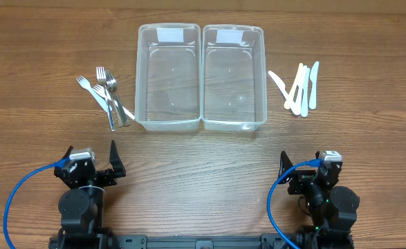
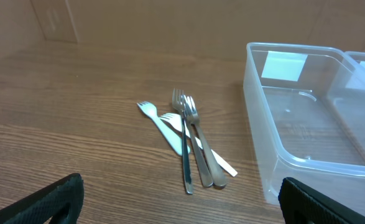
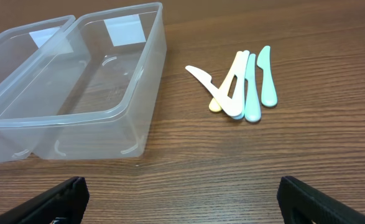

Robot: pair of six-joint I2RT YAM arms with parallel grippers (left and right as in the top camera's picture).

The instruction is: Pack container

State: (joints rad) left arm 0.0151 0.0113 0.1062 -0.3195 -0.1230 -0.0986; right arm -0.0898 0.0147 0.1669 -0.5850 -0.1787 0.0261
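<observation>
Two clear plastic containers stand side by side at the table's middle back, the left one [image 1: 168, 76] and the right one [image 1: 234, 76], both empty. A pile of metal and white plastic forks [image 1: 108, 97] lies left of them; it also shows in the left wrist view [image 2: 188, 140]. A pile of pastel plastic knives [image 1: 299, 88] lies right of them, seen also in the right wrist view [image 3: 244, 84]. My left gripper [image 1: 92, 162] is open and empty near the front left. My right gripper [image 1: 310, 169] is open and empty near the front right.
The containers carry white labels at their far ends [image 1: 169, 34]. The left container's near corner [image 2: 281, 174] shows in the left wrist view. Both containers [image 3: 76, 93] show in the right wrist view. Blue cables [image 1: 12, 200] loop beside the arm bases.
</observation>
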